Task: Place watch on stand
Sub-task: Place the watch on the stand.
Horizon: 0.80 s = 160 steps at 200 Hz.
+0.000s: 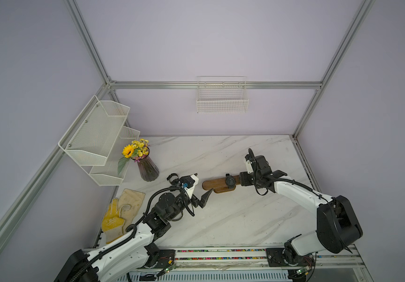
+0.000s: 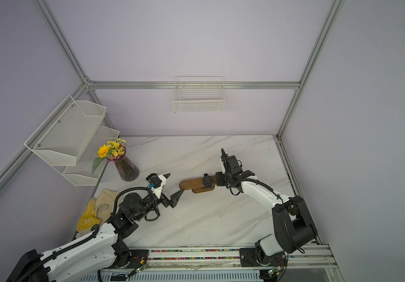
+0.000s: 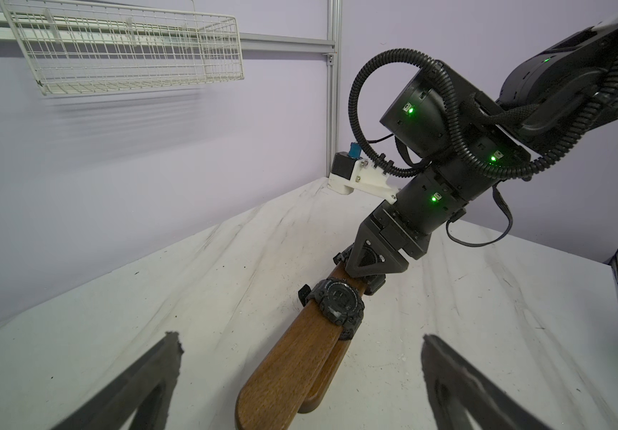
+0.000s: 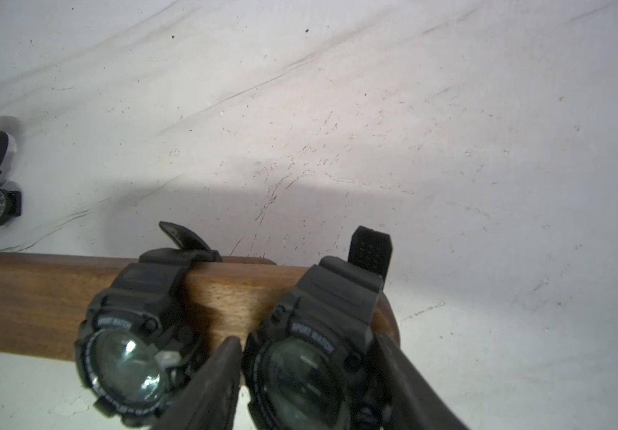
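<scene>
While the right gripper [image 4: 305,338] sits down at the stand's [image 1: 215,183] end nearest its own arm, its two fingers [image 4: 222,376] hug a black sport watch [image 4: 311,357] there, one on each side of the case and pressed against it, jaws roughly half apart. That watch is strapped around the dark wooden bar, just short of the rounded tip, face up. Beside it on the same bar, about mid-length and over the oval base, sits a second sport watch [image 1: 230,181], also buckled round, and nothing is touching that one.

Over on the other side, the left gripper [image 3: 300,337] hangs wide open with nothing in it, pointing at the stand's free end, near it but apart. The stand lies crosswise in the middle of the marble tabletop [image 1: 233,219], between the two arms.

A loose watch [image 1: 173,178] lies on the table by the left arm's wrist, near the purple vase of yellow flowers [image 1: 147,171]. A pair of work gloves [image 1: 121,212] lies at the table's left edge.
</scene>
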Each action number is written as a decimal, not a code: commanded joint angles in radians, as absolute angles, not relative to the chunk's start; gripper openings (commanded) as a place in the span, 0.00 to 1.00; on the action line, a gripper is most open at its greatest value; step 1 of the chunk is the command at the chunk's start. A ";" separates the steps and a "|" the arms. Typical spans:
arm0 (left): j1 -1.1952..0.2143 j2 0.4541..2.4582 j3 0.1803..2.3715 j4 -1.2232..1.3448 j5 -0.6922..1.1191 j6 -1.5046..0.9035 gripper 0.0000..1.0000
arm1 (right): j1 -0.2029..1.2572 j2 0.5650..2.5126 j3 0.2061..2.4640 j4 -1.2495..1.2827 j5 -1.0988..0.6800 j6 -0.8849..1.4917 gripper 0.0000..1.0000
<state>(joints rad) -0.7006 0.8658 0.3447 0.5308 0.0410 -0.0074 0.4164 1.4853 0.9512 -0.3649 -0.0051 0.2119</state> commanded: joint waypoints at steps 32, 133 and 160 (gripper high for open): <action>-0.692 0.860 0.311 0.566 0.054 -0.021 1.00 | 0.421 1.495 0.979 -0.393 0.032 0.205 0.65; -0.687 0.866 0.311 0.570 0.060 -0.024 1.00 | 0.445 1.485 0.985 -0.413 0.056 0.205 0.68; -0.687 0.865 0.311 0.568 0.060 -0.024 1.00 | 0.453 1.490 0.989 -0.416 0.065 0.200 0.61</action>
<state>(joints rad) -0.6941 0.8684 0.3450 0.5308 0.0486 -0.0086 0.4416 1.4860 0.9642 -0.3962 0.0444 0.2092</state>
